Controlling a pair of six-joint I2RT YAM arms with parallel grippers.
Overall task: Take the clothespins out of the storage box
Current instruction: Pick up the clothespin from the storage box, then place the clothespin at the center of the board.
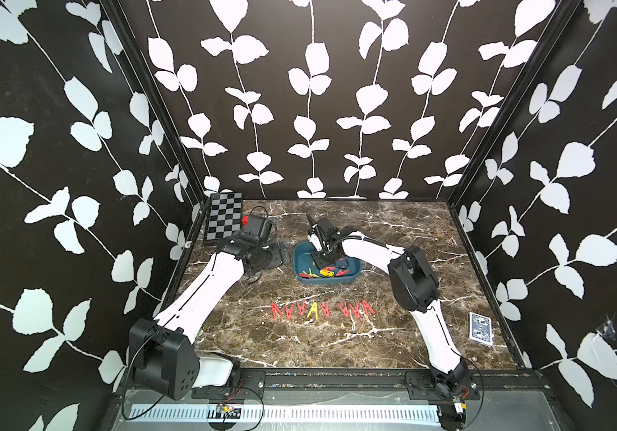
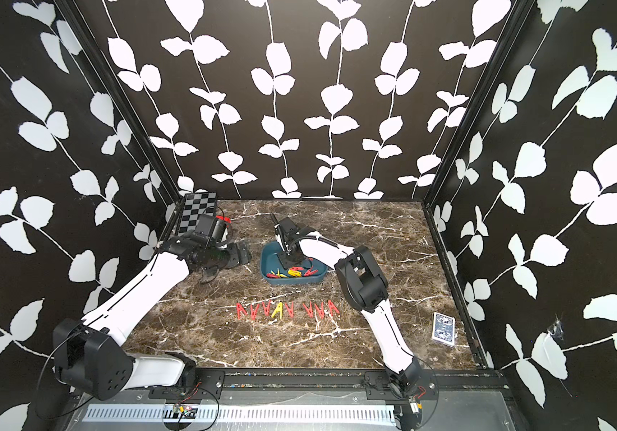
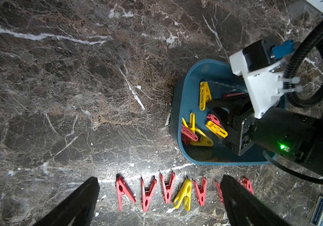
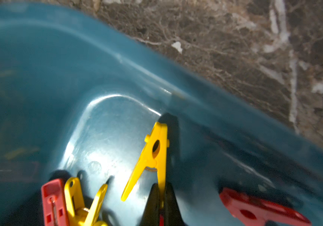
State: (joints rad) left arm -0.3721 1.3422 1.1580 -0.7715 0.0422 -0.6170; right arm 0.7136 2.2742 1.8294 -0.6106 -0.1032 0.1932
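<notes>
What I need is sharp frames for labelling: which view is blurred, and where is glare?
Right wrist view: storage box rim smeared, glare on its floor beside the yellow clothespin. Left wrist view: sharp, bright pool on the table near the row of clothespins. Both top views: sharp, evenly lit.

The storage box (image 4: 117,64) is smooth, glossy teal plastic; glare whitens its floor at lower centre of the right wrist view. The clothespins (image 3: 147,194) are hard red and yellow plastic with a dull sheen, and the yellow clothespin (image 4: 152,156) looks shinier under the light. The desk (image 1: 411,220) looks like polished brown marble with white veins. The left end effector (image 3: 159,178) has matt black fingers (image 3: 78,201). The card box (image 1: 480,328), lower right in a top view, looks like printed paperboard.
</notes>
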